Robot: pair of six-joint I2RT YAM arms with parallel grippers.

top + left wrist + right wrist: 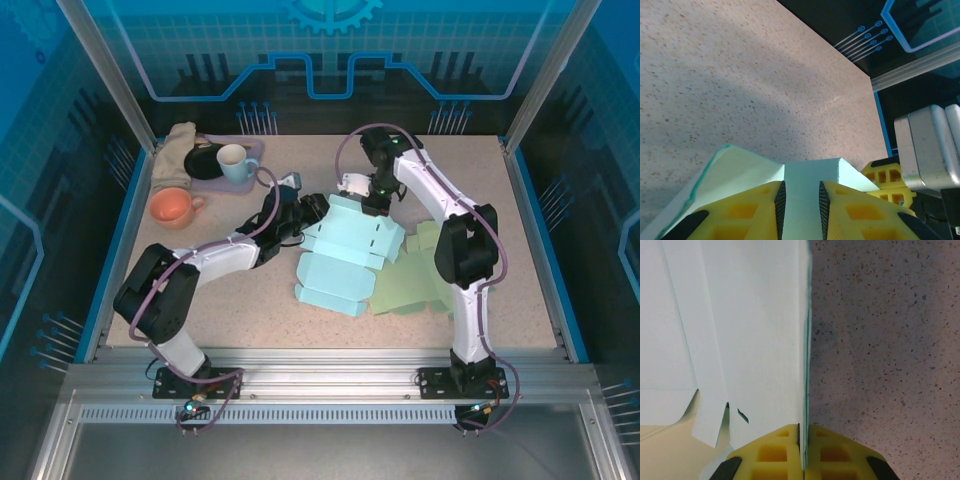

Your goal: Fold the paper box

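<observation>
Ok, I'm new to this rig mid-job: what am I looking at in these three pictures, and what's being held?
Two robot arms are bolted at the near edge of a table. The wide picture looks down from above and behind them; the other two come from wrist cameras, yellow fingers at the bottom. The light blue paper box lies mid-table, green sheets to its right, an orange cup, a mug and a cloth far left. The right end effector pinches a box panel; the left end effector is part open, holding nothing.

Robot lab cell, aluminium frame (pixel 320 372), blue printed panels (pixel 330 45)
</observation>
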